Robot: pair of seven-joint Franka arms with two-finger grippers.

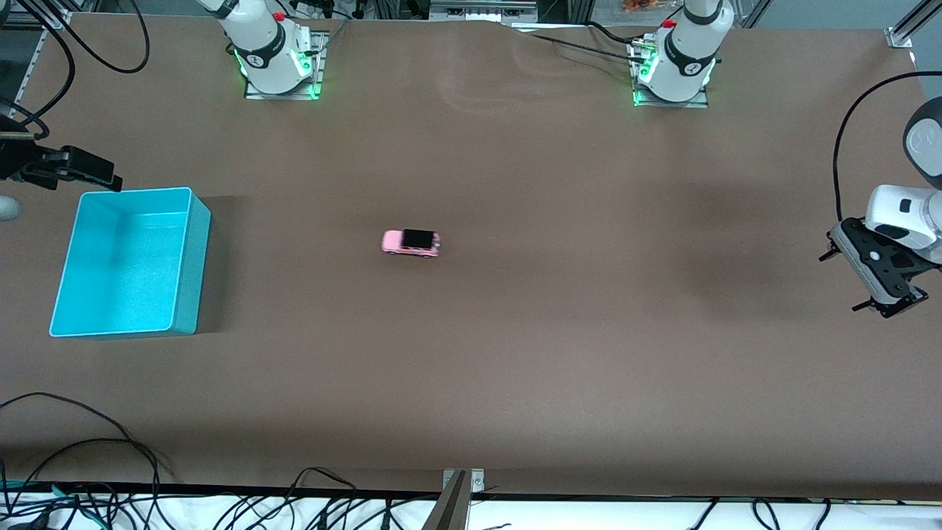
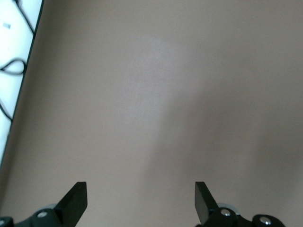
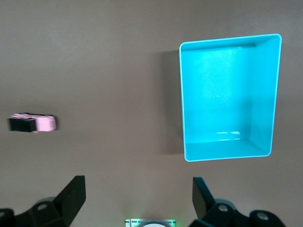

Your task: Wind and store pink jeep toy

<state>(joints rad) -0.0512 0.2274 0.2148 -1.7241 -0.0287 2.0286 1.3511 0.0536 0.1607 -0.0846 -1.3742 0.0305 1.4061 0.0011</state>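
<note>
The pink jeep toy [image 1: 411, 243] stands on its wheels near the middle of the brown table, black roof panel up; the right wrist view also shows the jeep [image 3: 33, 123]. An empty turquoise bin [image 1: 125, 265] sits toward the right arm's end of the table, its floor [image 3: 222, 99] bare. My right gripper [image 1: 81, 168] hangs above the table beside the bin, open [image 3: 138, 187], holding nothing. My left gripper [image 1: 839, 283] is in motion over the left arm's end of the table, away from the jeep, open [image 2: 141, 196] over bare table.
Both arm bases [image 1: 276, 59] [image 1: 673, 66] with green lights stand along the table's edge farthest from the front camera. Loose black cables [image 1: 110, 500] and a metal bracket [image 1: 462, 482] lie at the table's nearest edge.
</note>
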